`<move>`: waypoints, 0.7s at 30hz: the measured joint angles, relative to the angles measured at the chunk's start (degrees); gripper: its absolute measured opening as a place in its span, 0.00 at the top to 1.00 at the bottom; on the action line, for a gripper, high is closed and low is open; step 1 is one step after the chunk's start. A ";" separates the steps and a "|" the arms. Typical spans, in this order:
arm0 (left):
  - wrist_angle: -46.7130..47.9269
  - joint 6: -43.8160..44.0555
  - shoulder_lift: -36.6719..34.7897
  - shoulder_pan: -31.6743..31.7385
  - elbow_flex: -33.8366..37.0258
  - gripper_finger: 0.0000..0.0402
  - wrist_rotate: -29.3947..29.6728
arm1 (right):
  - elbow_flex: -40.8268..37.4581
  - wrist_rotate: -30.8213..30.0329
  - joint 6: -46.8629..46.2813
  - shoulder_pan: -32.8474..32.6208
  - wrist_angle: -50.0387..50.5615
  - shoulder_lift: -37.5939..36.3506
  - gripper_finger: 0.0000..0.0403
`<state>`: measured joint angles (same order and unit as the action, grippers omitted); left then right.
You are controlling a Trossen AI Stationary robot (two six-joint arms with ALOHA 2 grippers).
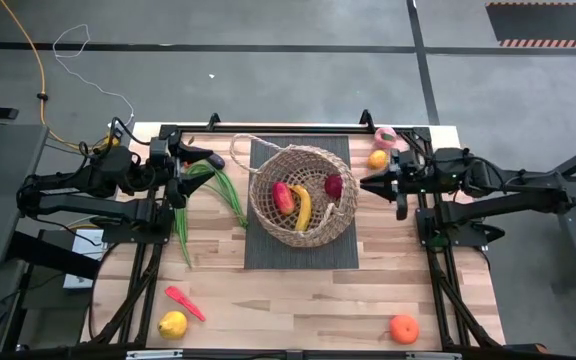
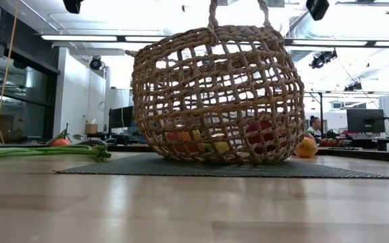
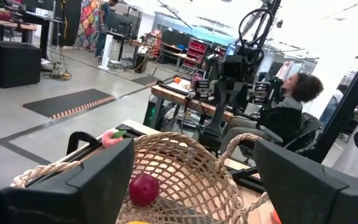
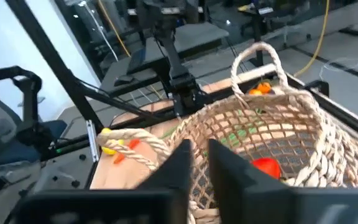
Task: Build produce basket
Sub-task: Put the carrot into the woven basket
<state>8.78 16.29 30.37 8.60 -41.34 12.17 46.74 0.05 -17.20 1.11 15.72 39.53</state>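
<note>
The tan wicker basket [image 1: 303,200] [image 2: 215,94] stands on a dark mat in the middle of the table. It holds a red pepper [image 1: 283,197], a yellow banana [image 1: 302,208] and a dark red fruit [image 1: 334,186] [image 3: 143,188]. Long green bean stalks [image 1: 213,195] [image 2: 39,151] lie on the table left of the basket. My left gripper [image 1: 196,172] [image 3: 194,163] is open and raised above the stalks' far end, facing the basket. My right gripper [image 1: 365,183] [image 4: 199,158] is shut and empty, raised just right of the basket's rim.
A lemon [image 1: 173,324] and a red carrot-shaped piece [image 1: 183,302] lie near the table's near left corner. An orange [image 1: 403,329] sits near the near right corner. An orange-yellow fruit [image 1: 378,159] [image 2: 306,147] and a pink piece [image 1: 385,138] lie at the far right. People are in the room beyond.
</note>
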 joint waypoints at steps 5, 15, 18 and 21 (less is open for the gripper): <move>0.00 -1.49 0.00 0.00 0.00 0.20 -0.03 | 0.00 0.42 -0.47 0.02 -0.23 -3.22 0.94; 3.62 2.42 5.43 -0.27 -1.32 0.21 -4.69 | 0.00 0.31 -0.74 0.02 -0.15 -5.04 1.00; 10.86 0.16 11.38 -2.31 -6.03 0.21 -8.20 | 0.00 0.17 -0.74 0.02 -0.15 -5.07 0.99; 21.27 -2.64 17.17 -5.58 -12.48 0.21 -11.21 | 0.00 0.18 -0.85 0.02 -0.13 -5.05 1.00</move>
<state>30.05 13.65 47.54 3.02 -53.82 0.96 46.74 0.23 -18.05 1.13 15.59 34.48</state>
